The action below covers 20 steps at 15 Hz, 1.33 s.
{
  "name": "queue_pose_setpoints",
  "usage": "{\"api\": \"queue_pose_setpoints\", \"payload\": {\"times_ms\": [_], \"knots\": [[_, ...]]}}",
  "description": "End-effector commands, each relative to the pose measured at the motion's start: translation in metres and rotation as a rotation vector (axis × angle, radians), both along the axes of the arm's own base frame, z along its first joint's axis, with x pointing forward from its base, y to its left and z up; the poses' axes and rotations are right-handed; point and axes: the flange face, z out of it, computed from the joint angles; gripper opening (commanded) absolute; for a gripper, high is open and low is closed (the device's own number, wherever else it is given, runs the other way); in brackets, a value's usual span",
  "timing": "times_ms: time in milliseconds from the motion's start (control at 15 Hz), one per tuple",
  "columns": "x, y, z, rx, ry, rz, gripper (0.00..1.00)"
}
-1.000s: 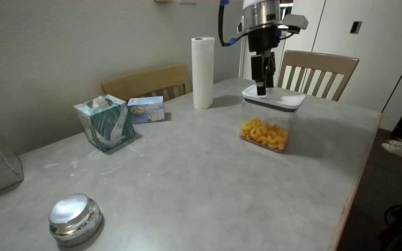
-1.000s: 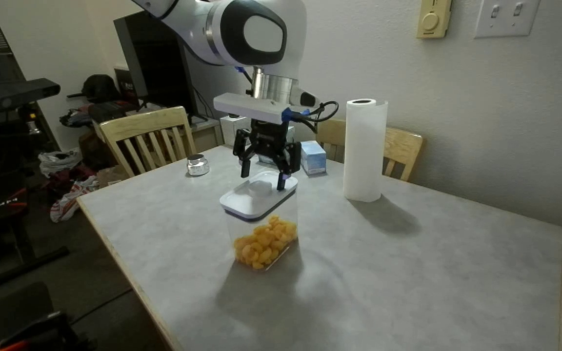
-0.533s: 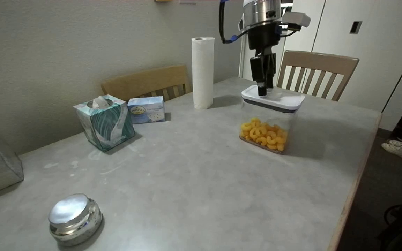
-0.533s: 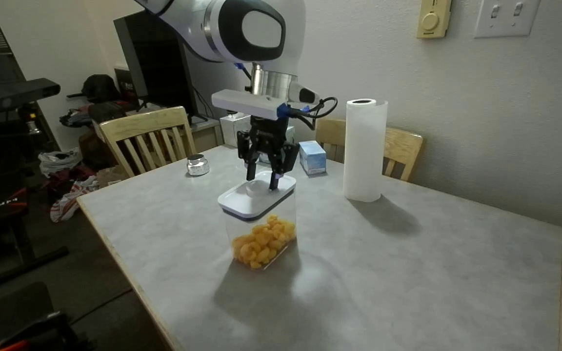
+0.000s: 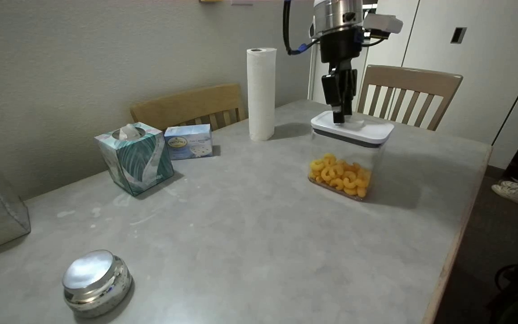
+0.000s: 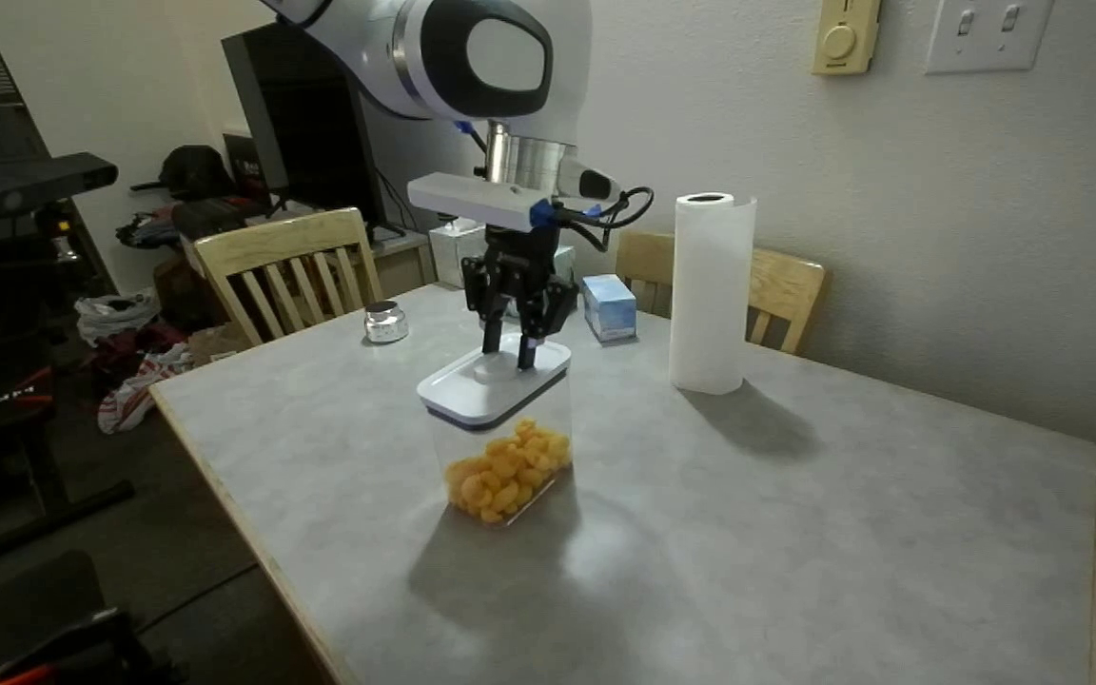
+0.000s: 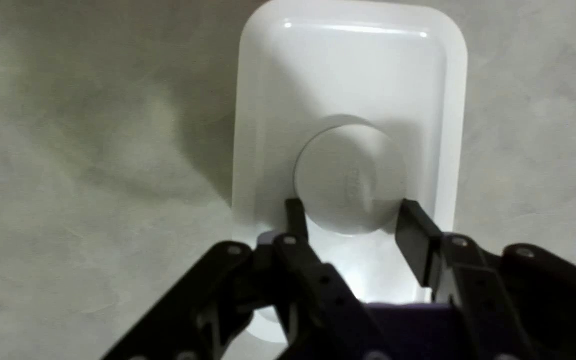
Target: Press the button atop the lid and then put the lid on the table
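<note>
Gripper point(image 6: 509, 359) is pointing down over lid point(image 7: 363, 85), jaws standing apart with a visible gap. In wrist view, fingers point(image 7: 296, 220) are showing at about 8 and 4 o'clock on the round button point(image 7: 340, 170); whether they're touching it, can't tell. Lid is lying level atop clear container point(image 5: 346, 148), button showing at its centre. Container is standing upright on grey table point(image 5: 250, 225), holding yellow curly pieces point(image 5: 340, 173). Clocking from container in an exterior view: paper towel roll point(image 5: 261, 94) is standing at 10, tissue box point(image 5: 140, 157) and blue box point(image 5: 191, 144) are sitting at 9, silver tin point(image 5: 95, 283) is resting at 8, wooden chair point(image 5: 412, 76) is showing at 1.
</note>
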Motion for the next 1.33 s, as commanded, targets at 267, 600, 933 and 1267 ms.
{"api": "queue_pose_setpoints", "payload": {"times_ms": [267,600,933,1267], "knots": [[-0.018,0.004,0.014,-0.04,0.006,-0.05,0.24],[-0.02,-0.002,0.032,-0.078,0.004,-0.07,0.24],[-0.013,-0.001,0.053,-0.093,-0.011,-0.048,0.24],[0.005,0.018,0.071,-0.077,-0.04,0.0,0.24]]}}
